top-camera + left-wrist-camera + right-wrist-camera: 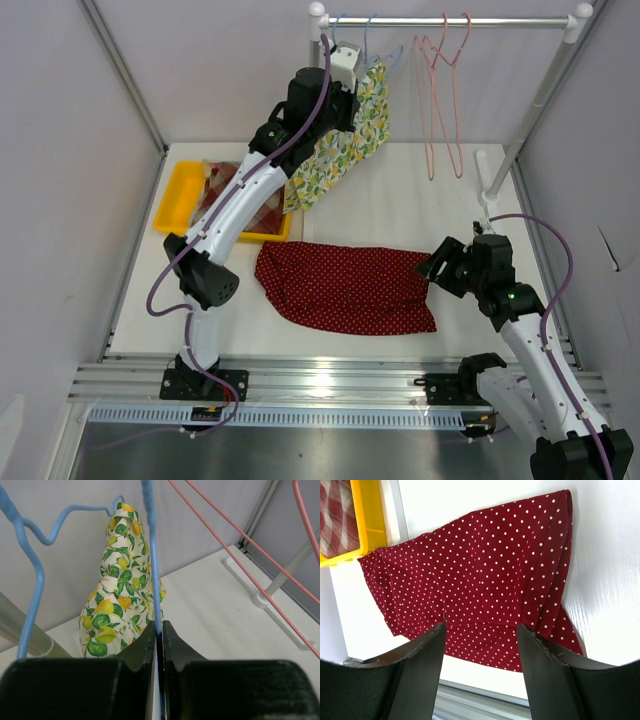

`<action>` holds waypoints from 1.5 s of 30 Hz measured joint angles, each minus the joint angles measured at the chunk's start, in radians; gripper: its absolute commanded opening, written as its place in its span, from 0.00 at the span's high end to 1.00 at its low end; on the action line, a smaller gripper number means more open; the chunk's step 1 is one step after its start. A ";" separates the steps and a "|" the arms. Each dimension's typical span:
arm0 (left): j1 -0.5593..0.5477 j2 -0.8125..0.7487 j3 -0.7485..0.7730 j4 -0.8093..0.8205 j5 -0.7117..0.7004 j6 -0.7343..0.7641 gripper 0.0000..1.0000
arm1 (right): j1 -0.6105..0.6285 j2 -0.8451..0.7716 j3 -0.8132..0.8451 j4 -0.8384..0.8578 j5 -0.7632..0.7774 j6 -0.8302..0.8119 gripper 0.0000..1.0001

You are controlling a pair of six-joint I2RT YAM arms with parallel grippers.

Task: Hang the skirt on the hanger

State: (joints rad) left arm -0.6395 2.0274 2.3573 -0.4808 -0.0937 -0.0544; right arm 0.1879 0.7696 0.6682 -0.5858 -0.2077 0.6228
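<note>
I've got the left end effector (158, 630) pinching the blue hanger (149, 555) beside the lemon skirt (117, 610); right end effector (481, 627) is spread wide above the red skirt (485, 565).

Left hand (159, 628) pinching blue hanger (151, 555), lemon-print skirt (119, 597) beside

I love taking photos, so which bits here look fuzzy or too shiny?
Top external view: bright glare spots on the metal rail. Left wrist view: the left pincer, shut on the blue hanger, looks fuzzy; the lemon skirt is clearer. Right wrist view: the right pincer looks soft-edged, the red dotted skirt sharp.
</note>
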 measured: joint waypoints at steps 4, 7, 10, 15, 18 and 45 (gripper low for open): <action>0.002 0.000 0.000 0.000 0.003 0.003 1.00 | 0.000 0.000 0.000 0.000 0.000 -0.006 0.36; 0.002 0.000 0.001 0.000 0.010 0.003 1.00 | 0.000 0.000 0.000 0.000 0.000 -0.007 0.36; 0.002 0.000 0.001 0.001 0.019 0.003 1.00 | 0.000 0.000 0.000 0.000 0.000 -0.010 0.36; 0.002 0.000 0.003 0.003 0.019 0.005 1.00 | -0.002 0.000 0.000 0.000 0.000 -0.014 0.36; 0.002 -0.001 0.003 0.009 0.019 0.010 1.00 | -0.002 0.000 0.000 0.000 0.000 -0.015 0.36; -0.056 -0.244 -0.245 0.061 -0.048 0.063 1.00 | -0.002 0.012 0.002 -0.007 0.008 -0.034 0.35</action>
State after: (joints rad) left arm -0.6960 1.7836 2.1124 -0.4198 -0.1417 0.0086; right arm 0.1856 0.7815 0.6701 -0.5926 -0.1997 0.5888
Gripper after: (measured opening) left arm 0.027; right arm 0.646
